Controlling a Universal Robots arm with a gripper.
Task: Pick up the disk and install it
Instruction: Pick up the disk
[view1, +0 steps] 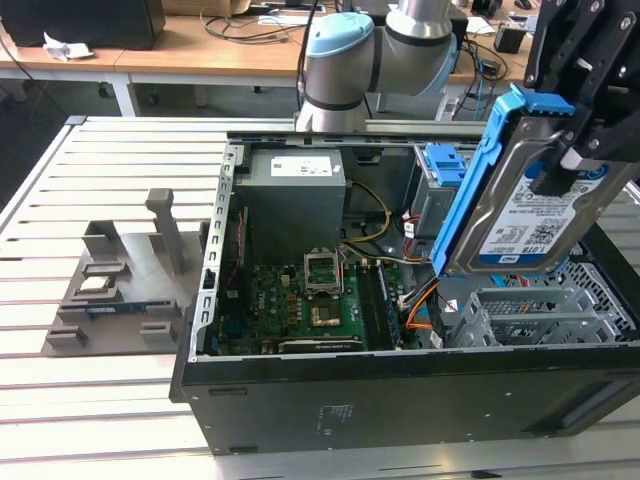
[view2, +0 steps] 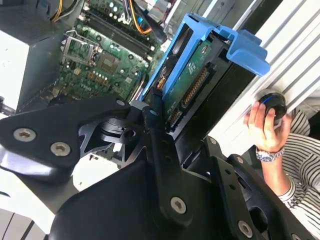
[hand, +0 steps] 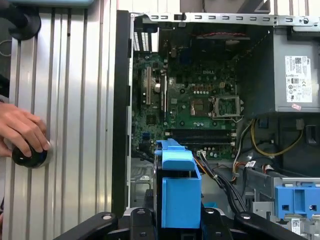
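Note:
The disk, a silver drive with a white-and-blue label in a blue carrier frame, hangs tilted on edge above the right end of the open computer case. My gripper is shut on it from above, black fingers clamping its upper part. In the second wrist view the disk shows its green circuit side, held at the gripper. In the first wrist view the blue carrier sticks out from the gripper over the case's drive end.
Inside the case lie the motherboard, a grey power-supply box, a mounted blue-framed bay and a metal drive cage. A grey fixture stands at the exterior view's left. A person's hand rests on a black knob beside the case.

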